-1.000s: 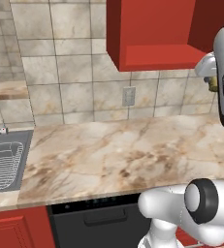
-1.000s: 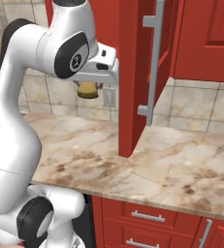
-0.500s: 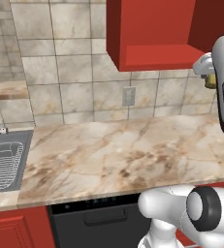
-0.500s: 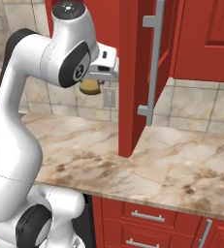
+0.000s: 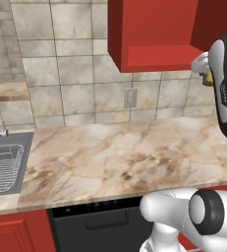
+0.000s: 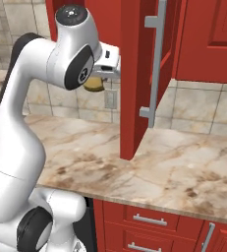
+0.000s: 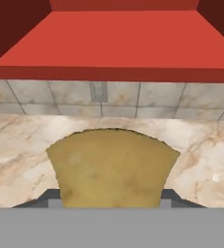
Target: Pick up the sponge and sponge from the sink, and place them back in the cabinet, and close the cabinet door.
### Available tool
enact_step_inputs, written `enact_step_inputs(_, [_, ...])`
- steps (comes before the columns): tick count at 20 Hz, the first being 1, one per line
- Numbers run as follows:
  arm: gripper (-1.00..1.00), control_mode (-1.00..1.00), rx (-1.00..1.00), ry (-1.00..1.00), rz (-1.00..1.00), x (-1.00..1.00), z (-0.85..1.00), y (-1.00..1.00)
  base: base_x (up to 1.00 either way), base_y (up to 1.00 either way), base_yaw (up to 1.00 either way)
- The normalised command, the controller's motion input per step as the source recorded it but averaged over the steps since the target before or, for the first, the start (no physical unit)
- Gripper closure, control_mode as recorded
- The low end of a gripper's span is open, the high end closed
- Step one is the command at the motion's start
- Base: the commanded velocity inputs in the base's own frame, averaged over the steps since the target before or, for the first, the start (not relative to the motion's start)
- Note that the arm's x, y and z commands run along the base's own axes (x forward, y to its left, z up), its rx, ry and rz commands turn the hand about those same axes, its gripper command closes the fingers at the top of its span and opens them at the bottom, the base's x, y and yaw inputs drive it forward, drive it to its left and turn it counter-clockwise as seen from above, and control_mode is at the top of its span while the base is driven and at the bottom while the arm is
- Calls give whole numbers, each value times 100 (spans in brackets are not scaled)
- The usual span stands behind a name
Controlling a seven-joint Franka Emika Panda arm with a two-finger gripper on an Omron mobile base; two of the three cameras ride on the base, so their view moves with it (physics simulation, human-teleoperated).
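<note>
Now | pincer (image 6: 96, 83) grips tan sponge (image 7: 112, 167) | cabinet (image 7: 118, 41) ahead

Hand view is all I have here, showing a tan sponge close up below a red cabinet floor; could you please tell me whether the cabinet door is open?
Observer: Yes. In the right base view the cabinet door stands swung out, edge-on to the camera, its silver bar handle facing right.
Operator: Thank you. Where is the gripper relative to that door?
Observer: The gripper is left of the door, holding the tan sponge high above the marble counter.
Operator: And is the other sponge visible in the sink?
Observer: The left base view catches just a corner of the sink, with a wire rack; I cannot see a sponge there.
</note>
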Motion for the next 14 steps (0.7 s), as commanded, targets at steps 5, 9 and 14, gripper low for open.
enact_step_inputs(5, [100, -100, 0, -4, 0, 24, 5, 0, 0, 0, 0])
enact_step_inputs(9, [100, -100, 0, -2, 0, 32, 0, -1, 0, 0, 0])
enact_step_inputs(14, [100, -100, 0, -3, 0, 35, 1, 0, 0, 0, 0])
